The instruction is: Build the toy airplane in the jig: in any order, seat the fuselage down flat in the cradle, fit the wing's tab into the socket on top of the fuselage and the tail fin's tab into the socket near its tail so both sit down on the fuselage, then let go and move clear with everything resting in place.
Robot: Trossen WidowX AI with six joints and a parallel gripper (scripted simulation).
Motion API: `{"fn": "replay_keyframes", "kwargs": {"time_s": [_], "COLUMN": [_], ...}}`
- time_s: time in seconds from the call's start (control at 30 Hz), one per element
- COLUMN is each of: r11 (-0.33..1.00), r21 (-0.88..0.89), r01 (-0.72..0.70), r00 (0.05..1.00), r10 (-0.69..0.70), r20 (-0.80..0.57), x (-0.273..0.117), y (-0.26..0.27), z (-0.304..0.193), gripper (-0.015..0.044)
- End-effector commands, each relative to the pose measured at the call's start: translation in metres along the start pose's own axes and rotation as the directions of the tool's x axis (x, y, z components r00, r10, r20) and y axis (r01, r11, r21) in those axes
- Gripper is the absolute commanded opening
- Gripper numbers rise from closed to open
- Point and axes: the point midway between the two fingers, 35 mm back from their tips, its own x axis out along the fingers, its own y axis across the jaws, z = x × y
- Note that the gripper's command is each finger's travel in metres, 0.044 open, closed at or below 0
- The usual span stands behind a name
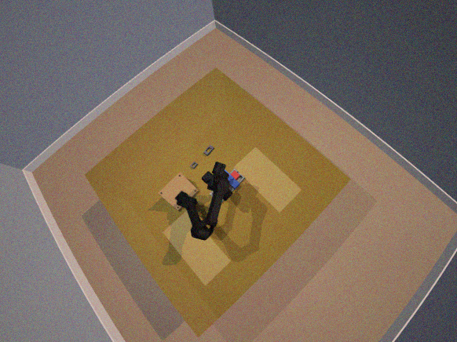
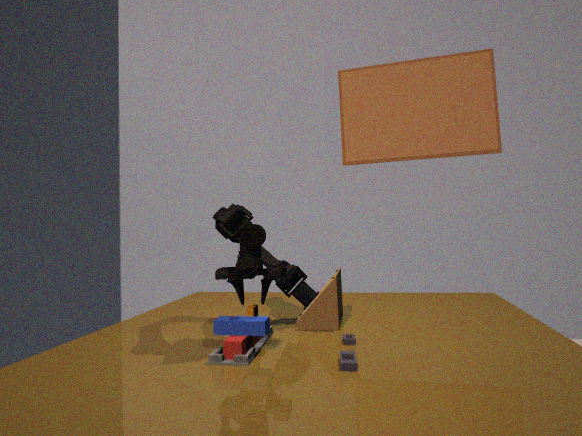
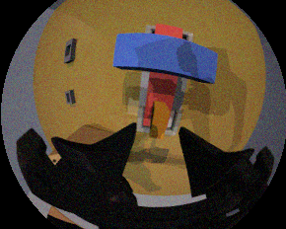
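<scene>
The red fuselage (image 1: 235, 174) (image 2: 235, 348) (image 3: 169, 32) lies in the grey cradle (image 2: 216, 357) (image 3: 144, 89). The blue wing (image 1: 233, 182) (image 2: 241, 326) (image 3: 165, 55) lies across the top of the fuselage; its tab and socket are hidden. The orange tail fin (image 2: 251, 310) (image 3: 159, 118) stands upright at the tail end of the fuselage; its tab is hidden. My gripper (image 2: 253, 303) (image 3: 158, 128) is open, with its fingertips apart just above the fin and nothing held between them. In the top view the arm hides the fingers and the tail.
Two small grey holders, a larger one (image 1: 209, 150) (image 2: 348, 361) (image 3: 70, 50) and a smaller one (image 1: 194, 165) (image 2: 349, 339) (image 3: 70, 97), stand off to one side of the cradle. A wooden wedge (image 1: 178, 189) (image 2: 322, 307) stands beside the arm.
</scene>
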Motion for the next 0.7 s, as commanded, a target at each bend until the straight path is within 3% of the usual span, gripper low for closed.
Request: {"fn": "replay_keyframes", "kwargs": {"time_s": [0.0,0.67], "r11": [0.999,0.999], "r21": [-0.026,-0.028], "r01": [-0.02,-0.017], "r00": [0.999,0.999], "r10": [0.021,0.018], "r20": [0.043,0.039], "x": [-0.0356,-0.0377], "y": [-0.0009,0.0001], "z": [0.001,0.0033], "gripper": [0.026,0.026]}}
